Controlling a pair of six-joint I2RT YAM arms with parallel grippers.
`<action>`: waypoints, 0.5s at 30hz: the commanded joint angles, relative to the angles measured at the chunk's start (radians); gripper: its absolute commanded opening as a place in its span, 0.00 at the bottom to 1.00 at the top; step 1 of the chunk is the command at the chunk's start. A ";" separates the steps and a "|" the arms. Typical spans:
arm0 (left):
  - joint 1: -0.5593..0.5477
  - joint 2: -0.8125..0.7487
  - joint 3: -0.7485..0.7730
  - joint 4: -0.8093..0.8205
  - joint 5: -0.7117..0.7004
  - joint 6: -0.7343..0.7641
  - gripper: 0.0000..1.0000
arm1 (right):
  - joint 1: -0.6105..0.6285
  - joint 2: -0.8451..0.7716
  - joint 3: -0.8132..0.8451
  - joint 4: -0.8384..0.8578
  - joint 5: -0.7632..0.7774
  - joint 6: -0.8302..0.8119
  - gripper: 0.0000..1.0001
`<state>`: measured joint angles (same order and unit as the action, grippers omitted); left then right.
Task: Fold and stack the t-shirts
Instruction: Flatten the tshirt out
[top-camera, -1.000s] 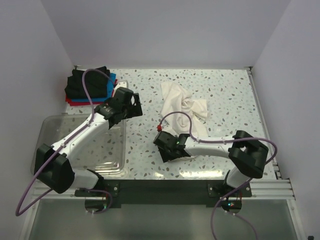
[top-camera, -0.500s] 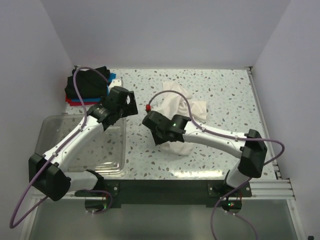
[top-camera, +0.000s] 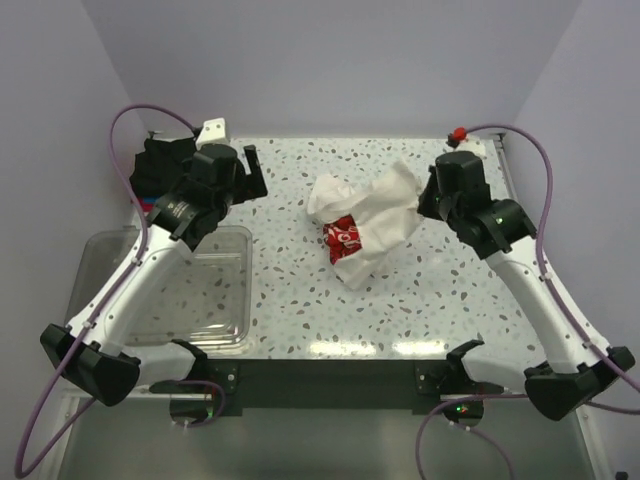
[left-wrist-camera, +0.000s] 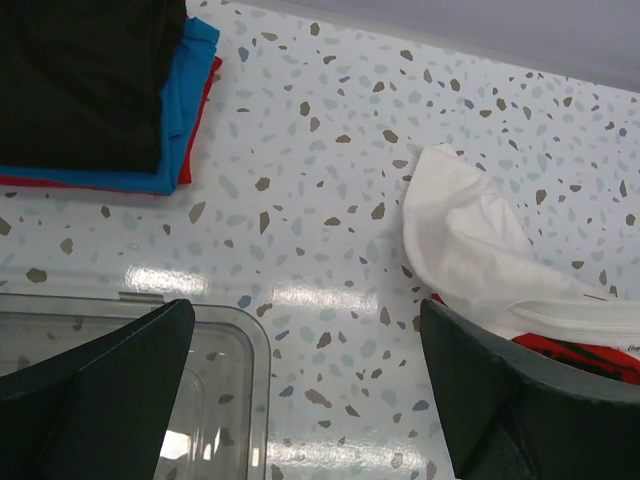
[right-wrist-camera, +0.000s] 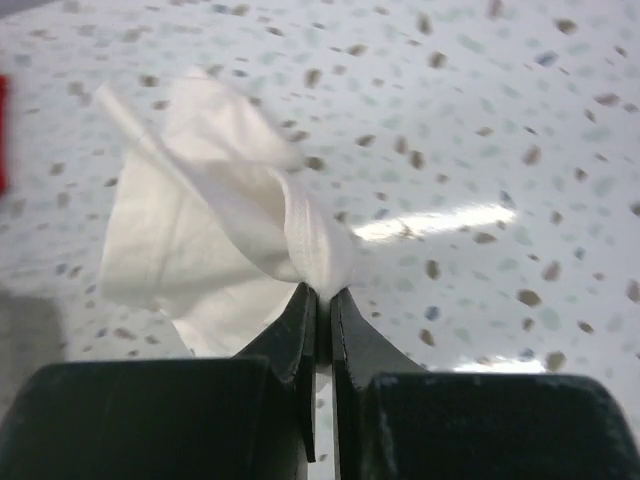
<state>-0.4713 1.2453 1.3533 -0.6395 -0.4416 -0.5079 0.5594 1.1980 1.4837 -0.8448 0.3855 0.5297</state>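
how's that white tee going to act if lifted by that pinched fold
Likely very floppy: the white cloth t-shirt with a red print lies crumpled in soft folds. It will probably drape and unfurl from the right end effector, shut on one thin fold. Seemingly light; it may drag across the speckled table.

The stack (left-wrist-camera: 90, 90) sits at the counter's (top-camera: 300, 300) far left corner, with the tub (top-camera: 215, 300) in front of it. The loose tee (top-camera: 365, 220) lies mid-counter (slightly toward the back), its right edge pinched in the right fingers (right-wrist-camera: 295, 350). The left fingers (left-wrist-camera: 110, 380) hang over the tub's far rim, between stack and tee.
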 joint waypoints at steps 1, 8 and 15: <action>0.003 -0.009 0.009 0.021 0.056 0.028 1.00 | -0.160 -0.014 -0.178 0.036 -0.008 -0.050 0.01; -0.084 -0.010 -0.062 0.032 0.078 -0.001 1.00 | -0.326 0.043 -0.362 0.056 -0.022 -0.037 0.73; -0.170 0.014 -0.121 0.055 0.069 -0.052 1.00 | -0.328 0.055 -0.408 0.147 -0.123 -0.083 0.84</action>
<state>-0.6125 1.2499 1.2461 -0.6296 -0.3698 -0.5240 0.2306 1.2617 1.0801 -0.7689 0.3027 0.4732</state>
